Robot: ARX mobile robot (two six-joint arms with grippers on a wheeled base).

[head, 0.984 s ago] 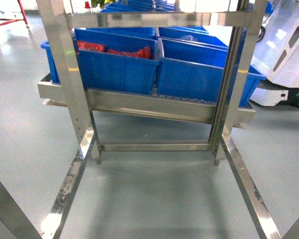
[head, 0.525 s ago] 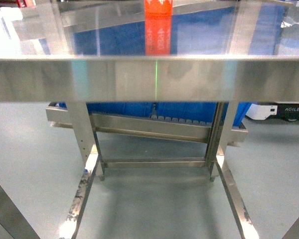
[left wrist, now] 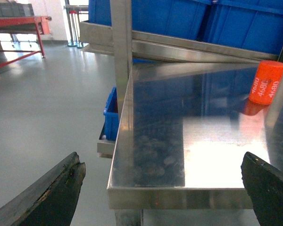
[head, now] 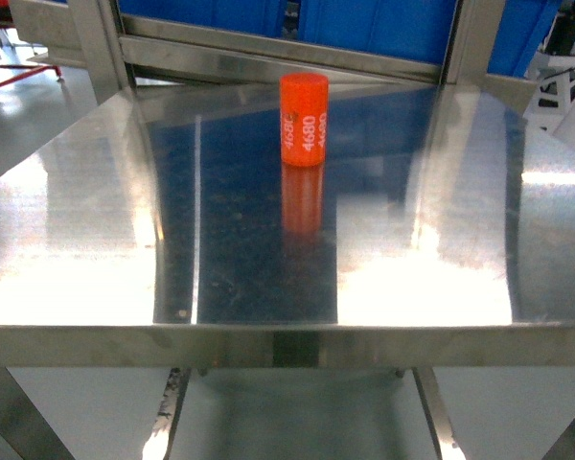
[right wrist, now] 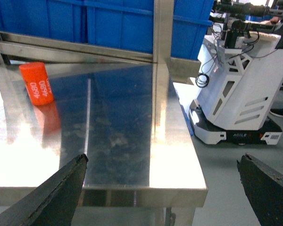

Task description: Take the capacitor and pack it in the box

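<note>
Far left of the left wrist view, a red-framed bench (left wrist: 19, 28) is seen across bare floor, and the left gripper (left wrist: 162, 188) is held low before the front edge of the steel table (head: 96, 249), its two dark fingers (left wrist: 56, 188) spread wide apart with nothing between them. At the upper middle of the head view the capacitor (head: 304, 120) is found: an orange cylinder printed 4680, stood upright toward the back of the table, alone on the bright sheet. Blue bins (head: 364, 19) are ranged on the rack just behind it, with upright steel posts (head: 470, 43) at either side. At the right, the right gripper (right wrist: 162, 188) is likewise held short of the table edge, jaws wide and empty, and a white wheeled robot (right wrist: 236, 89) is parked on the floor off the table's right side. The approach is judged the step in hand; no grasp is begun. A forward reach over the tabletop is called for next, with fingers closed about the cylinder's sides. The box is not visible in any view.
</note>
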